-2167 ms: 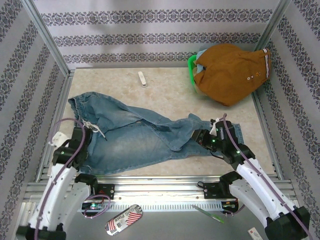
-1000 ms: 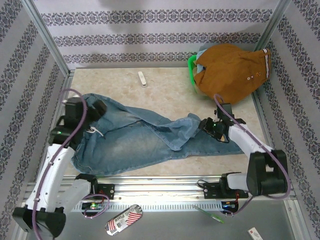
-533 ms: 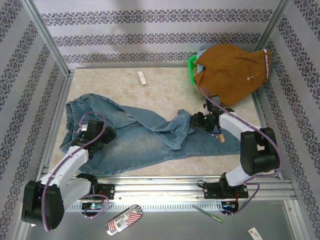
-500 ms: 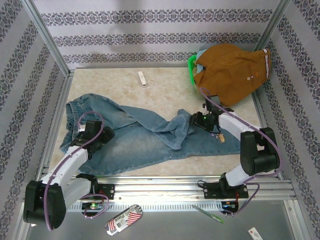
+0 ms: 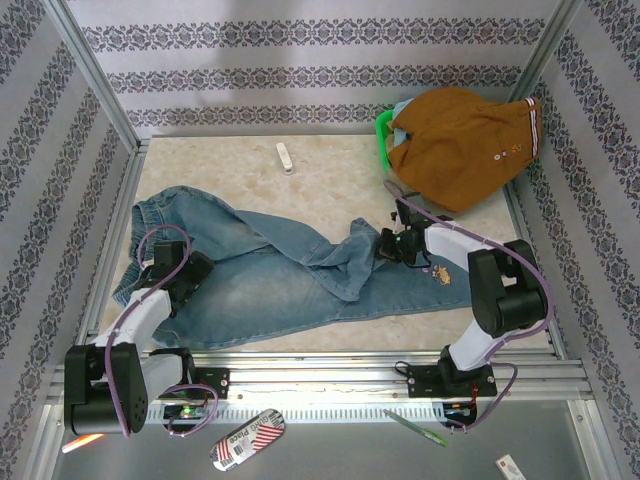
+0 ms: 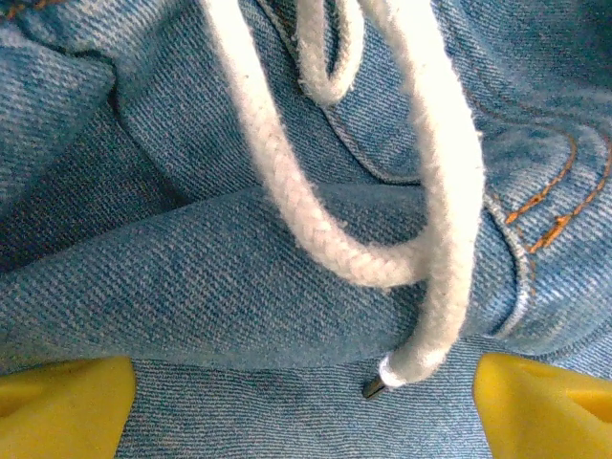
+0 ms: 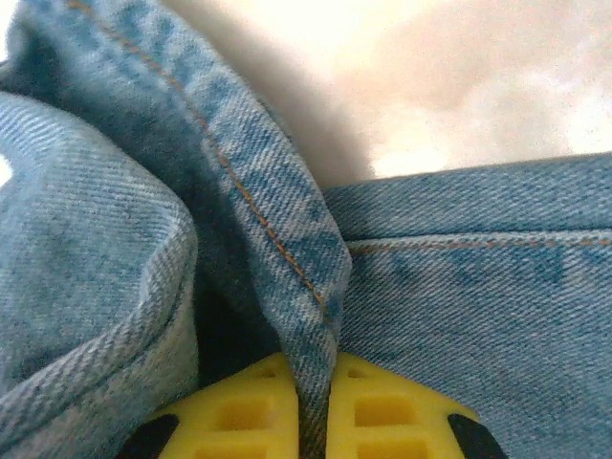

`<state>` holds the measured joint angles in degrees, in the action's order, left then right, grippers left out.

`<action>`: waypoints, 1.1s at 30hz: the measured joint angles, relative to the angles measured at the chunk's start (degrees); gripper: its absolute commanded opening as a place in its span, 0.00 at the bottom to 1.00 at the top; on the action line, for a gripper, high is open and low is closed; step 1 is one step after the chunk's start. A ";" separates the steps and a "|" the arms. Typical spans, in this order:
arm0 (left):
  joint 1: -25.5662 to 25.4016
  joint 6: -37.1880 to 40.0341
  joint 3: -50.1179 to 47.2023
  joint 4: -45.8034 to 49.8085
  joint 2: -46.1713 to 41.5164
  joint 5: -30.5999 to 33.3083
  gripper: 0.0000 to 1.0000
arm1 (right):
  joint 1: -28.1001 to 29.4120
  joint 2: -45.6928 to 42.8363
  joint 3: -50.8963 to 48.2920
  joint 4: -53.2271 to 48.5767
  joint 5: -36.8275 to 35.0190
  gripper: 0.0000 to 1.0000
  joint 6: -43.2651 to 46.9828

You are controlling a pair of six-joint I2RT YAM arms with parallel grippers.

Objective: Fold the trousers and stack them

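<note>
Trousers (image 5: 270, 290) lie spread across the counter (image 5: 330, 175). Left pincer (image 6: 304, 406) sits over the white drawstring (image 6: 446, 191), fingers apart; right pincer (image 7: 314, 413) is clamped on the trousers' folded hem.

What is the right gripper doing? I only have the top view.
Observer: In the right wrist view, a stitched hem of the jeans is pinched in the right gripper.
Operator: And the left?
Observer: The left gripper is open, its yellow fingers wide apart over the denim.
Operator: Drawstring caught?
Observer: No. The drawstring lies loose on the denim, its metal tip between the fingers, touching neither.
</note>
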<state>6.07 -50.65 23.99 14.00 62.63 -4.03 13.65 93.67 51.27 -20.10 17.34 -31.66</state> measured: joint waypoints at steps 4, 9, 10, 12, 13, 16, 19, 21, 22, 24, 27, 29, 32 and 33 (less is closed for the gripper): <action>0.42 0.00 0.26 0.00 0.04 0.00 0.90 | -0.22 -6.38 0.79 -3.04 -2.21 0.01 0.17; 2.51 -0.22 0.83 -0.22 0.37 0.11 0.87 | -2.27 -14.49 7.45 -8.59 -5.92 0.00 1.20; 3.23 -0.22 0.94 -0.39 0.48 0.13 0.87 | -3.04 -15.21 9.68 -9.73 -6.91 0.00 1.73; 4.96 -0.24 1.11 -0.70 0.50 0.15 0.87 | -4.87 -15.56 14.19 -11.45 -8.63 0.00 2.54; 5.97 -0.31 1.16 -0.98 0.50 0.15 0.87 | -6.10 -15.50 16.35 -11.91 -9.35 0.00 2.99; 9.29 -0.70 1.16 -1.99 0.66 0.48 0.88 | -10.08 -14.97 22.43 -13.81 -11.65 0.00 3.61; 13.92 -1.18 1.18 -3.13 1.62 0.04 0.88 | -12.98 -14.95 25.46 -14.23 -13.73 0.00 3.63; 17.79 -1.97 1.16 -4.09 2.69 -1.05 0.88 | -14.49 -15.85 24.74 -14.14 -15.13 0.01 3.58; 19.63 -2.43 1.16 -4.72 3.23 -1.88 0.88 | -15.30 -16.76 23.21 -13.66 -15.72 0.02 3.56; 22.56 -3.48 1.11 -6.16 3.93 -3.56 0.88 | -16.85 -18.71 19.39 -13.55 -16.48 0.04 3.50; 25.33 -4.76 1.11 -7.65 4.50 -6.21 0.90 | -20.11 -20.04 13.64 -13.49 -16.68 0.15 3.06; 25.99 -5.42 1.11 -7.91 4.46 -7.45 0.92 | -21.62 -20.15 9.73 -13.07 -16.72 0.29 2.23; 26.32 -5.95 1.38 -8.17 3.98 -9.90 1.00 | -22.56 -20.13 5.73 -13.09 -16.87 0.44 1.40; 26.32 -6.01 1.73 -8.02 3.80 -10.86 1.00 | -22.53 -20.13 5.33 -13.18 -16.63 0.47 1.03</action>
<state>32.38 -56.66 25.71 5.98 66.43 -14.90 -8.88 73.54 56.60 -33.28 0.71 -30.63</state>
